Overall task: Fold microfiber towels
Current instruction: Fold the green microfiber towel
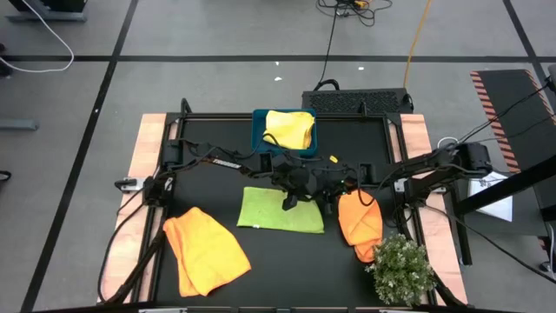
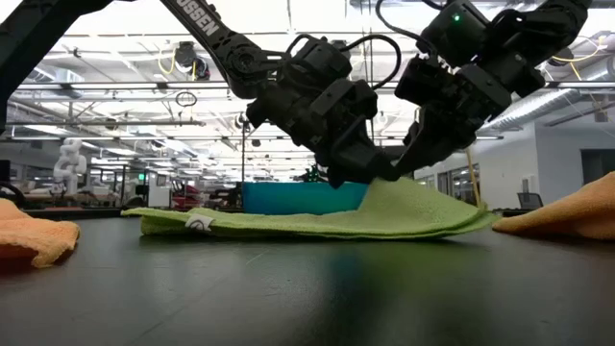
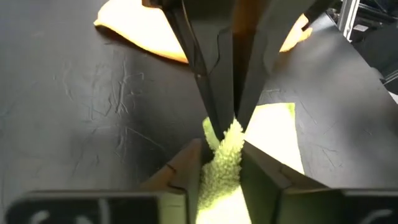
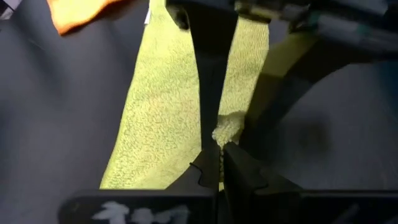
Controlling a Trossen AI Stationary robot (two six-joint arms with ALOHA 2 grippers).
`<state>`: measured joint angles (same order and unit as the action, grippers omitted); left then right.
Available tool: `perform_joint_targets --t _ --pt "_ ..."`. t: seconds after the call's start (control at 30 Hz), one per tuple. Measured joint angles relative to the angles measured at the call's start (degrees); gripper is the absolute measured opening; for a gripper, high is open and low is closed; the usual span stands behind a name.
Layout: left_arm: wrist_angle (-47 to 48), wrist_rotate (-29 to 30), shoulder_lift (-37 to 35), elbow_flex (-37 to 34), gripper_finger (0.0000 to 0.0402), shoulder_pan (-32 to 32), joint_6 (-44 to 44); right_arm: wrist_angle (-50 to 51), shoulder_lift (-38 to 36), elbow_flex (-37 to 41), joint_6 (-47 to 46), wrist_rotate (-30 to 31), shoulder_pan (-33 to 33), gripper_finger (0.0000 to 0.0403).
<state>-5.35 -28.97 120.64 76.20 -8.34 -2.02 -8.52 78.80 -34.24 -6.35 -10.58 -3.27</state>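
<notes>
The lime green towel (image 1: 280,211) lies flat on the black table, with its right part raised into a peak (image 2: 389,192). My left gripper (image 1: 289,203) and my right gripper (image 1: 327,205) meet tip to tip at that peak, and both are shut on the green cloth. One orange towel (image 1: 205,250) lies crumpled at the near left. The other orange towel (image 1: 359,223) lies at the right. The pale yellow towel (image 1: 289,128) lies bunched in the teal tray (image 1: 258,122) at the far side. My left gripper pinches a raised tuft of the green towel (image 3: 219,158) between its two fingers, slanting down from the table's left. The tuft is lifted a little; the rest of the towel lies on the table. My right gripper pinches the same raised tuft (image 4: 226,133) between its two fingers, slanting down from the table's right, tip to tip with the left gripper. How many layers it has, I cannot tell. The cloth slopes down from the hold to the table.
A small bushy green plant (image 1: 402,269) stands at the near right corner, close to the right orange towel. The table has wooden side strips (image 1: 149,139) at its left and right edges. Bare black table (image 1: 217,178) shows between the tray and the green towel.
</notes>
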Motion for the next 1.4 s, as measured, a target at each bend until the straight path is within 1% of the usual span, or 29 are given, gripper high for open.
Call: perform_joint_targets --t 0.2,0.33,0.4,0.5,0.77,0.83,0.93,1.03,1.17,1.23,1.33,1.4 --pt "-0.53 -0.27 0.00 0.00 0.0015 0.00 0.80 0.53 -2.93 0.03 0.00 0.08 -0.02 0.0000" --pt "-1.20 -0.61 -0.15 0.02 0.0008 0.02 1.86 1.04 -5.23 0.13 -0.28 0.08 0.00 0.0002" --pt "-1.33 -0.28 -0.18 0.02 0.0005 0.07 1.92 0.92 -6.32 0.09 -0.90 0.02 0.00 0.0015" --pt "-1.03 0.55 -0.20 -0.13 0.0004 0.12 2.74 2.86 -6.97 -0.09 -2.40 -0.10 0.00 0.0053" --pt "-1.73 1.20 -0.37 -0.11 0.0003 0.20 4.77 6.94 -6.70 0.22 -10.23 1.60 0.00 0.0190" --pt "-1.60 1.20 -0.39 -0.11 0.0002 0.20 4.95 7.83 -6.86 0.76 -11.93 1.64 -0.06 0.0213" --pt "-0.51 1.42 -1.11 -0.08 0.0002 0.20 6.62 10.95 -7.84 1.53 -13.07 1.63 -0.83 0.0232" --pt "0.60 1.88 -1.79 -0.04 0.0001 0.20 7.03 7.22 -8.85 3.84 -14.51 1.37 -0.96 0.0236" --pt "0.93 3.12 -3.15 -0.07 0.0001 0.23 8.54 -3.31 -8.54 9.71 -19.32 -4.37 -0.90 0.0233" --pt "0.84 4.67 -4.17 -0.07 0.0001 0.36 9.41 -9.18 -8.15 13.08 -22.08 -4.87 -0.73 0.0232" --pt "1.22 5.14 -5.32 -0.07 0.0001 0.37 10.02 -16.89 -8.02 17.62 -25.43 -4.93 -0.24 0.0231" --pt "1.14 5.73 -5.70 -0.07 0.0001 0.37 10.42 -21.88 -8.08 19.89 -26.80 -6.01 0.04 0.0231"
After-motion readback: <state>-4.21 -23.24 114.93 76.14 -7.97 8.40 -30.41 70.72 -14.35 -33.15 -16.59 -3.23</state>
